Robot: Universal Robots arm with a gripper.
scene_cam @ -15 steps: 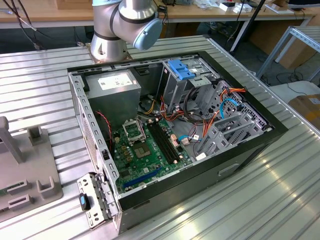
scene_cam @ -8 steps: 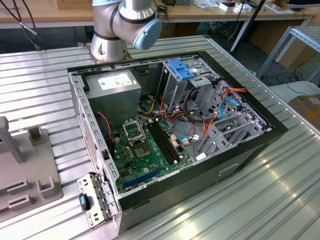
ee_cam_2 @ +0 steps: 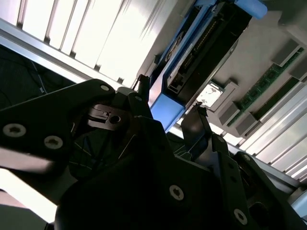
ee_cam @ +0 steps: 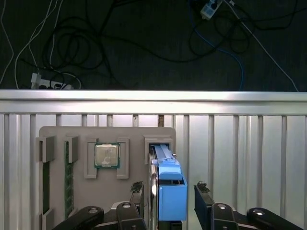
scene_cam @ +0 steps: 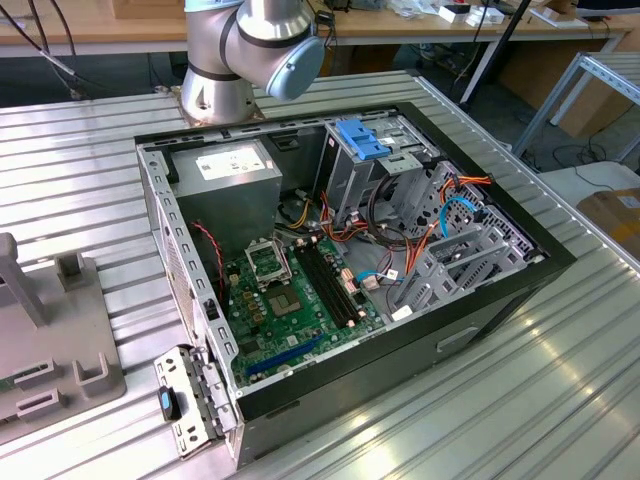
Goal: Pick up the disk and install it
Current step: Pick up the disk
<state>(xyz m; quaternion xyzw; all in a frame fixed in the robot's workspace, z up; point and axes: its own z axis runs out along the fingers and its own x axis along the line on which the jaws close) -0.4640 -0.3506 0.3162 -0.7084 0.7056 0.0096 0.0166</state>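
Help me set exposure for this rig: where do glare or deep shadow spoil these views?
In the second wrist view, the table behind the disk is blown out white and the gripper is near black; in the first wrist view, the floor is dark; in the exterior view, the table has mild sheen.

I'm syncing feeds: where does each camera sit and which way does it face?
Exterior view: high up, looking down into the open computer case; arm behind.
First wrist view: on the wrist, looking down at the tray; claw straddles the disk.
Second wrist view: beside the claw, looking along it at the disk.
Both wrist views share claw and disk.
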